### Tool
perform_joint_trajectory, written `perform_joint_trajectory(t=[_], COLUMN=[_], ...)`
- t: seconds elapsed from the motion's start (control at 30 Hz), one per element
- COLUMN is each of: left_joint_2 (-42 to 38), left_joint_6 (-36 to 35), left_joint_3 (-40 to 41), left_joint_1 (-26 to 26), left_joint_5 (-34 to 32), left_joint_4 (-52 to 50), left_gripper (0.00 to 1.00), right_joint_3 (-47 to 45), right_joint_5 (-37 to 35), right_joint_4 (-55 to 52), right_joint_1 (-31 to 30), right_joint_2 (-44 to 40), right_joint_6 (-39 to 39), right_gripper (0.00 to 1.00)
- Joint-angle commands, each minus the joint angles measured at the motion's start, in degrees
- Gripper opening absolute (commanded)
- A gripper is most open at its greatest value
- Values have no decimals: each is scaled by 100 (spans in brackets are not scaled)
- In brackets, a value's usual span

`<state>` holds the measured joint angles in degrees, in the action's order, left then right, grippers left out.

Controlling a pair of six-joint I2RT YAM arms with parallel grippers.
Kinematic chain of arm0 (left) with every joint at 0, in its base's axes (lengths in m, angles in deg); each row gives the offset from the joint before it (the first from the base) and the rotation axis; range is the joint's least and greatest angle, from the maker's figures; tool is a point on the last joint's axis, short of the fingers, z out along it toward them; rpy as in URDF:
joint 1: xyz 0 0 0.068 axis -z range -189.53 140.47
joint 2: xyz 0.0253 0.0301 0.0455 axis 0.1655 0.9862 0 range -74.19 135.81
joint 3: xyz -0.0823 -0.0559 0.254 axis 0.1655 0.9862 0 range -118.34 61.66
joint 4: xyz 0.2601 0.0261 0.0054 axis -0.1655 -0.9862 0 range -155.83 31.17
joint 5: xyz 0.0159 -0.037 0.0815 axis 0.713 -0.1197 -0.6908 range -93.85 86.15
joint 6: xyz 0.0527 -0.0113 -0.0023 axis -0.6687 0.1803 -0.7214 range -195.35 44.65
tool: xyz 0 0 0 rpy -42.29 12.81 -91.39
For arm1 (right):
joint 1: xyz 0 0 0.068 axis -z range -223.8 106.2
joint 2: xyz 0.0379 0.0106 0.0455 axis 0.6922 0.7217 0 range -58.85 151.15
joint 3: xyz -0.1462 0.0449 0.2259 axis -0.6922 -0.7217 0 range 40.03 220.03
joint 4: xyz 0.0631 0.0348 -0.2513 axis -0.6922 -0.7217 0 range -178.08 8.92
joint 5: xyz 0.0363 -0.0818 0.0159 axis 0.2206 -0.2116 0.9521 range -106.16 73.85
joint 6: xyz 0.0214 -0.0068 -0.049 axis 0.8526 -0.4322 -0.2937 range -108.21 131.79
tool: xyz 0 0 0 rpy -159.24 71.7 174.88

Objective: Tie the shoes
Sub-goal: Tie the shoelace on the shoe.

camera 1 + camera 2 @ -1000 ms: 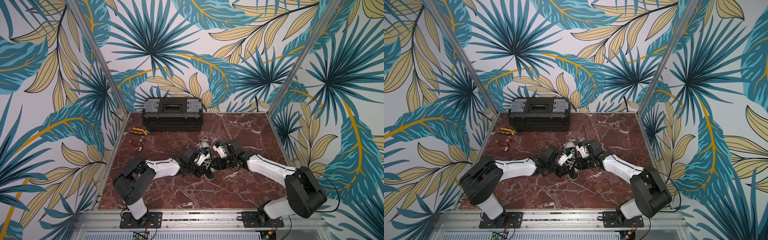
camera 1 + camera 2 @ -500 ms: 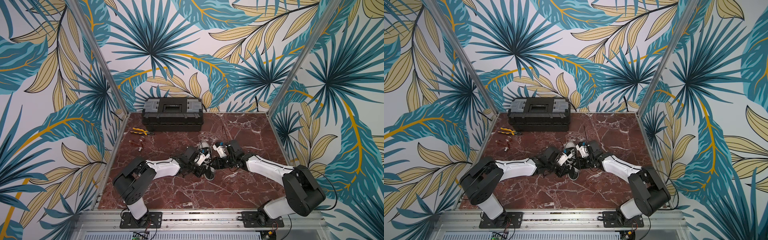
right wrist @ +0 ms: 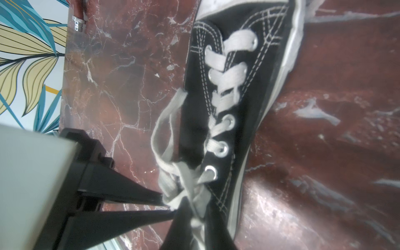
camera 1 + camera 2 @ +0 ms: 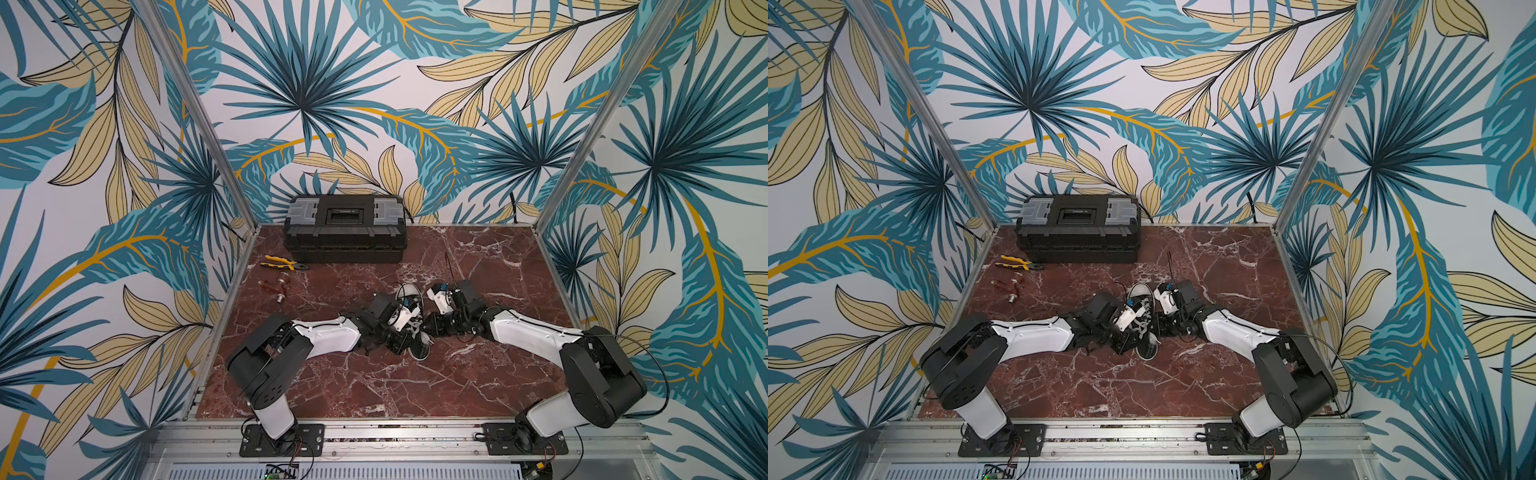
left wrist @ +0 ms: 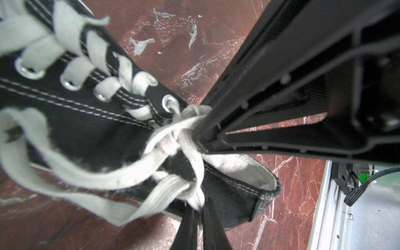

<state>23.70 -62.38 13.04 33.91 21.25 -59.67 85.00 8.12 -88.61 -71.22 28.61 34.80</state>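
**Sneaker position.** Locate the sneaker (image 4: 409, 293) near the middle of the marble table (image 4: 478, 374), between the two wrists. Its white toe cap points toward the toolbox (image 4: 345, 232) at the back wall. In both top views the wrist housings cover part of the sneaker's mid-section. You see the toe cap, some of the laces and the heel end, and the fingertips of both arms are hidden.

**Jaw state.** Read it from the wrist views.

- **Left wrist view, left gripper.** The left gripper (image 5: 198, 207) enters at the frame edge, cut off and blurred. Its jaws stand narrow, pinching a strand of the laces (image 5: 173, 134) beside the sneaker's collar.
- **Left wrist view, right gripper.** The right gripper (image 5: 200, 135) tapers to a point at the top eyelet. Its jaws are pressed together on bunched lace strands.
- **Right wrist view.** The left gripper's tips meet the laces at the same crossing. The right gripper's own fingers are a dark blur at the frame edge, so you cannot confirm its grip from this view.

**Laces.** One long loop hangs over the sneaker's side toward the table. You cannot tell whether the crossed strands form a knot.

**Other items.** Pliers (image 4: 282, 263) lie beside the toolbox. The small metal parts (image 4: 281, 297) near them are too small to identify.
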Motion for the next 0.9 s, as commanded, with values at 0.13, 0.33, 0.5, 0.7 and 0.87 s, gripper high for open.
perform_joint_trajectory(t=[0.13,0.33,0.5,0.7,0.87], left_joint_2=[24,-109,-119,-129,-86], left_joint_6=[38,-20,-99,-97,-79], left_joint_3=[72,208,283,318,286], left_joint_1=[7,9,9,9,8], left_joint_5=[105,255,353,373,376], left_joint_4=[10,-107,-183,-155,-95], left_gripper=[11,14,14,7,0], right_joint_3=[-26,-70,-72,-81,-99], right_joint_5=[-341,-469,-478,-500,-503], right_joint_4=[-88,-47,-9,5,12], right_joint_1=[-53,-57,-70,-70,-66], right_joint_2=[9,-80,-46,-54,-54], right_joint_6=[330,490,523,547,547], right_gripper=[3,1,0,0,0])
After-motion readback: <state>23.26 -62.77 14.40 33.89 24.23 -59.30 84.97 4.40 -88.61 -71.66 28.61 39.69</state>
